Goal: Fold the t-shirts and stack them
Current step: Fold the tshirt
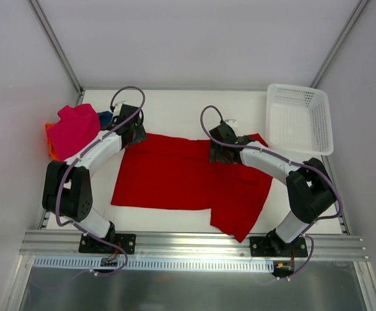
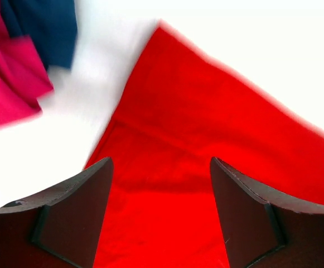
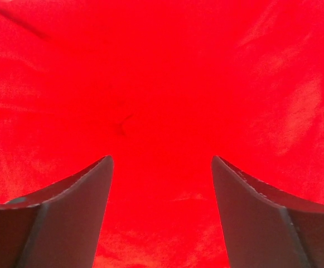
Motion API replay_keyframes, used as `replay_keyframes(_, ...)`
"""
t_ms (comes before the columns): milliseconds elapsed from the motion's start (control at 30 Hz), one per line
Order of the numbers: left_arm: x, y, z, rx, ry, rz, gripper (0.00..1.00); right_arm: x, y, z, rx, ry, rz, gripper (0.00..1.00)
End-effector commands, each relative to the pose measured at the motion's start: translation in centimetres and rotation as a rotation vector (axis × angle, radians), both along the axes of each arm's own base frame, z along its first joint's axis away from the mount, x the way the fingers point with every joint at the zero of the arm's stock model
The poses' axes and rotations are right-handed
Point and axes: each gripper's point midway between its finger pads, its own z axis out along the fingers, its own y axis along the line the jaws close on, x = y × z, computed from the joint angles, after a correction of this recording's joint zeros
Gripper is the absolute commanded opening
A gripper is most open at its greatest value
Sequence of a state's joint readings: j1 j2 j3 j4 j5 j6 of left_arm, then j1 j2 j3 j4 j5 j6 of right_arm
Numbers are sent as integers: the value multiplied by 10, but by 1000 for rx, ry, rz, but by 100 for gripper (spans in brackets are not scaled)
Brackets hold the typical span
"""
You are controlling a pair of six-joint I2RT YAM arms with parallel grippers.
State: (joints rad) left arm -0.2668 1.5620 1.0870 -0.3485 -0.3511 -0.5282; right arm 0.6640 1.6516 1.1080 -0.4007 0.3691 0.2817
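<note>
A bright red t-shirt (image 1: 175,178) lies spread flat across the middle of the table, with one part hanging toward the front right. My left gripper (image 1: 133,132) hovers open over its far left corner; in the left wrist view the red t-shirt (image 2: 206,123) lies beneath the left gripper (image 2: 160,162), nothing between the fingers. My right gripper (image 1: 222,151) stands open above the shirt's far right part; the red t-shirt (image 3: 162,84) fills the right wrist view under the right gripper (image 3: 162,159). A magenta-pink t-shirt (image 1: 77,129), an orange one (image 1: 50,148) and a dark blue one (image 1: 105,118) lie bunched at the far left.
A white mesh basket (image 1: 299,118) stands at the far right of the table. The pink t-shirt (image 2: 5,84) and dark blue t-shirt (image 2: 44,28) sit just left of the left gripper. Bare white tabletop (image 1: 181,110) runs along the back.
</note>
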Motion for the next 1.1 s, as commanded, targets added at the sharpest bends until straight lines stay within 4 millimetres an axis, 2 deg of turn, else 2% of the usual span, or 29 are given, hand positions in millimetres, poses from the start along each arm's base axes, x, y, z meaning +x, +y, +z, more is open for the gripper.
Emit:
replay_keyframes(0,36,7,35,53,-111,39,71,28,-4,35,9,-98,-34,71)
replay_keyframes(33,49,5,47,52,-140,40,71,33,-7,37,5,-98,-44,69)
replay_keyframes(67,55,4,36,63,-116,37,71,38,-8,37,6,-95,-49,62)
replay_keyframes(100,61,1,36,66,-115,28,71,42,-7,32,0,-84,-52,58)
replay_keyframes(167,72,-2,28,66,-101,29,69,56,-10,37,10,-91,-69,44)
replay_keyframes(200,76,-4,26,64,-98,27,67,61,-11,29,3,-75,-76,36)
replay_keyframes(233,84,-9,20,57,-87,10,66,70,-15,32,14,-76,-87,25)
replay_keyframes(267,87,-12,16,50,-78,4,60,75,-17,30,20,-67,-94,22)
replay_keyframes(300,92,-15,16,42,-79,0,55,78,-19,18,14,-32,-97,20)
replay_keyframes(333,95,-18,2,36,-49,-13,53,86,-21,19,35,-26,-103,18)
replay_keyframes(367,96,-20,-4,36,-35,-21,51,90,-24,15,35,-14,-108,18)
replay_keyframes(400,97,-21,-9,35,-21,-25,42,93,-26,3,26,12,-109,18)
replay_keyframes(467,99,-25,-23,20,10,-30,37,99,-32,0,24,40,-119,17)
replay_keyframes(500,100,-27,-25,15,14,-33,36,101,-34,-9,18,60,-120,17)
replay_keyframes(600,101,-29,-38,11,45,-41,36,110,-40,-14,30,77,-136,16)
replay_keyframes(633,100,-29,-44,15,63,-44,36,111,-41,-22,32,102,-135,16)
replay_keyframes(667,100,-28,-47,14,71,-42,36,119,-39,-18,42,96,-134,16)
replay_keyframes(733,98,-26,-55,10,96,-39,37,119,-44,-28,29,139,-144,16)
replay_keyframes(767,97,-24,-57,5,106,-35,37,125,-44,-23,31,128,-147,16)
replay_keyframes(967,89,5,-71,-12,153,20,37,132,-66,-29,8,182,-186,16)
replay_keyframes(1067,83,11,-73,-30,167,35,37,130,-76,-37,5,213,-206,15)
